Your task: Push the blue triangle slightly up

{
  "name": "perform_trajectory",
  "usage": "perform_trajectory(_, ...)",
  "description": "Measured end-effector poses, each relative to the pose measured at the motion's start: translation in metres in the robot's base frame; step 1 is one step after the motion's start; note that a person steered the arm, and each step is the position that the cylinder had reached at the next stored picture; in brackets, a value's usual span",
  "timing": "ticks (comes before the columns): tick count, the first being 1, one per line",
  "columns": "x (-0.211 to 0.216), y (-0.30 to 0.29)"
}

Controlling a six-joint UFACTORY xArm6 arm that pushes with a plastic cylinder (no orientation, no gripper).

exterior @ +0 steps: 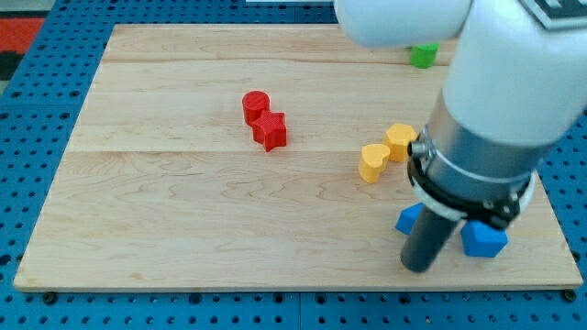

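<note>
Two blue blocks lie at the view's lower right. One blue block (409, 219) shows only its left corner from behind my rod; its shape cannot be made out. The other blue block (483, 240) sits just right of the rod, partly hidden by the arm. My tip (419, 267) is between them, lower in the view, clearly below the left blue block's lower edge.
A yellow heart (372, 162) and a yellow block (400, 140) touch above the blue blocks. A red cylinder (255, 105) touches a red star (271, 131) at centre. A green block (423, 56) sits at the top, partly hidden. The board's bottom edge (275, 286) is close.
</note>
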State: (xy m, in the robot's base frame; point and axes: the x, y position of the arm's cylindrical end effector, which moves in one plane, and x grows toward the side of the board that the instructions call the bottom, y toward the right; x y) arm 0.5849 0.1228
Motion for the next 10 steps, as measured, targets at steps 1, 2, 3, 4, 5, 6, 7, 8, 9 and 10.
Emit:
perform_trajectory(1, -0.033, 0.001)
perform_trajectory(2, -0.064, 0.001)
perform_trajectory(3, -0.069, -0.002)
perform_trajectory(4, -0.091, -0.015)
perform_trajectory(5, -0.114, -0.015)
perform_trajectory(6, -0.121, 0.011)
perform_trajectory(7, -0.094, 0.049)
perform_trajectory(8, -0.065, 0.057)
perform_trajectory(9, -0.091, 0.057)
perform_trajectory(10, -0.124, 0.094)
